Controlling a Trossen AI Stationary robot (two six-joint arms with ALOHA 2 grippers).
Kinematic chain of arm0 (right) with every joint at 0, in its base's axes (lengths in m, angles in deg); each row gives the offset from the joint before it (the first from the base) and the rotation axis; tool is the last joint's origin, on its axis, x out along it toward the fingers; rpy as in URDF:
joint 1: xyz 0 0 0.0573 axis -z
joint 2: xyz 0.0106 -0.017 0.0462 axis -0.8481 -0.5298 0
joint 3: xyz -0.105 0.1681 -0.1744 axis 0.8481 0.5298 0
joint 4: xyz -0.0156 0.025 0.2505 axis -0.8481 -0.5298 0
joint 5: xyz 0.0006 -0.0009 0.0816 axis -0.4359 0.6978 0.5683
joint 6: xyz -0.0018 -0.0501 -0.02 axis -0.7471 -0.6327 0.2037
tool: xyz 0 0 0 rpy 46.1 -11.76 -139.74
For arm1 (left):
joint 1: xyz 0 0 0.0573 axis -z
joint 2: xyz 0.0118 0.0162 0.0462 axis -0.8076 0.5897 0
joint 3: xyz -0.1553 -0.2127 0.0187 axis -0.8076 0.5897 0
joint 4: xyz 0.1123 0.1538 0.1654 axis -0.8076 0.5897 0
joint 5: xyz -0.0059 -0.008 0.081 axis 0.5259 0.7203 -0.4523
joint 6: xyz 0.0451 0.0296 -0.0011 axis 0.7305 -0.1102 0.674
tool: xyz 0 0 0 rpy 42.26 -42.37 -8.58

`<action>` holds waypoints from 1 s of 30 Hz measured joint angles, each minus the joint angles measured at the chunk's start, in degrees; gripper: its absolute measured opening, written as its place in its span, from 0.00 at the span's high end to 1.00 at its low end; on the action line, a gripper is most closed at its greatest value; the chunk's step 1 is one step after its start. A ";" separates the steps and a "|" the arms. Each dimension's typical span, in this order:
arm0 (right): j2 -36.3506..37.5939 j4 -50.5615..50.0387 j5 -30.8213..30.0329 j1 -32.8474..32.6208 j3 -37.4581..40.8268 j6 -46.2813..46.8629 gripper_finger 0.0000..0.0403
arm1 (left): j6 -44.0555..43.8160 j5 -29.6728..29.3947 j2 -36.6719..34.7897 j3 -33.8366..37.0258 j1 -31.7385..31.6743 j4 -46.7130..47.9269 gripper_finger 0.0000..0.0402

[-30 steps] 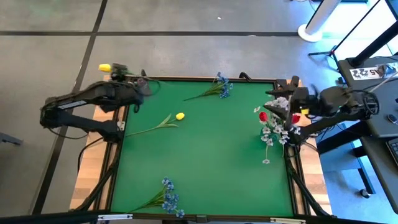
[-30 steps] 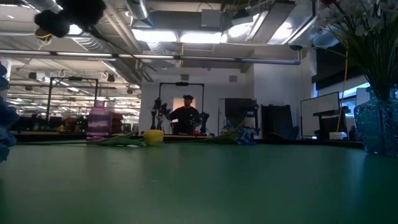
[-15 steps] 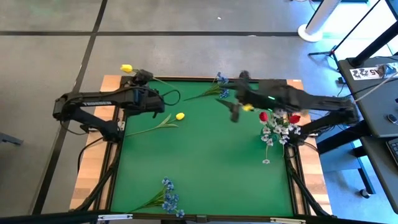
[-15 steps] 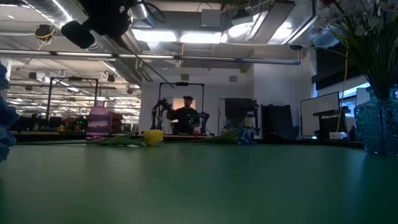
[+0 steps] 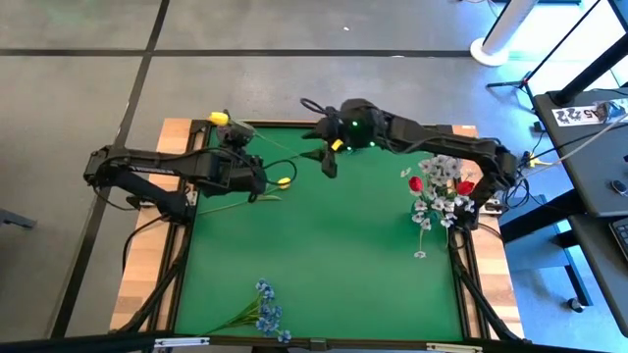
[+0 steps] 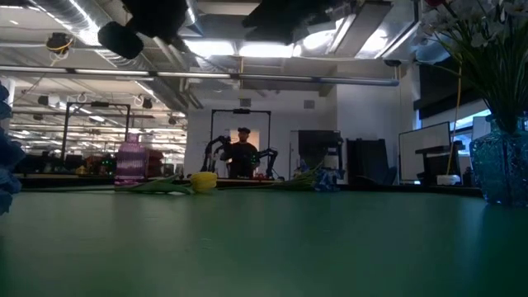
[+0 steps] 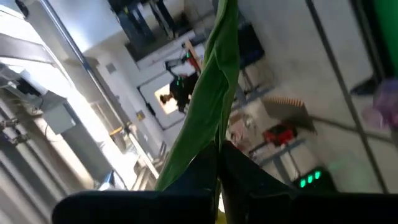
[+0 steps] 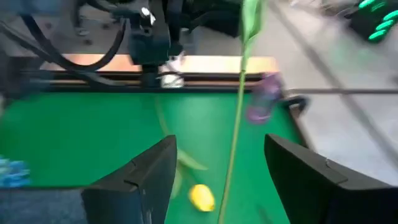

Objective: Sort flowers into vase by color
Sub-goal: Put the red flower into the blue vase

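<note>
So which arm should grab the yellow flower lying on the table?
Right. The right gripper hovers open well above that yellow flower, which shows between its fingers in its wrist view. The left gripper is shut on the stem of a second flower.

A yellow tulip (image 5: 219,119) is held up off the table at its far left corner, its thin green stem (image 5: 263,143) slanting toward the middle. A second yellow tulip (image 5: 285,181) lies flat nearby, stem pointing left. A blue bunch (image 5: 266,313) lies at the near edge. Red tulips (image 5: 415,183) and white sprays (image 5: 430,211) stand together in a vase at the right edge.
</note>
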 joint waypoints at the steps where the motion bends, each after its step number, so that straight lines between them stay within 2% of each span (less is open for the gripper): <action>1: -0.83 0.11 2.67 0.33 -0.17 1.53 0.40 | 1.46 0.64 0.00 0.00 0.23 -2.28 1.00; 5: -3.67 -0.02 10.37 1.03 -0.20 8.05 0.40 | 7.91 4.65 0.00 0.00 0.19 -11.73 1.00; 10: -6.43 -0.11 12.10 0.89 -0.20 12.38 0.40 | 18.61 10.05 0.00 0.00 0.20 -27.18 1.00; 14: -7.13 -0.54 12.56 0.89 -0.20 14.01 0.44 | 24.87 13.76 0.00 0.00 0.16 -34.53 1.00; 19: -7.13 -0.72 8.86 0.96 -0.20 13.85 0.59 | 25.33 14.23 0.00 0.00 -0.23 -35.82 1.00; 23: -6.69 -2.67 10.75 1.37 -0.71 9.56 0.68 | 25.04 14.53 0.00 0.00 -0.29 -35.71 1.00; 26: -6.24 -7.18 9.98 1.20 -4.07 5.05 0.68 | 24.55 14.53 0.00 0.00 -0.63 -35.57 1.00; 30: -5.88 -8.50 6.48 0.34 -7.16 0.66 0.61 | 24.28 16.79 0.00 0.00 -1.15 -35.41 1.00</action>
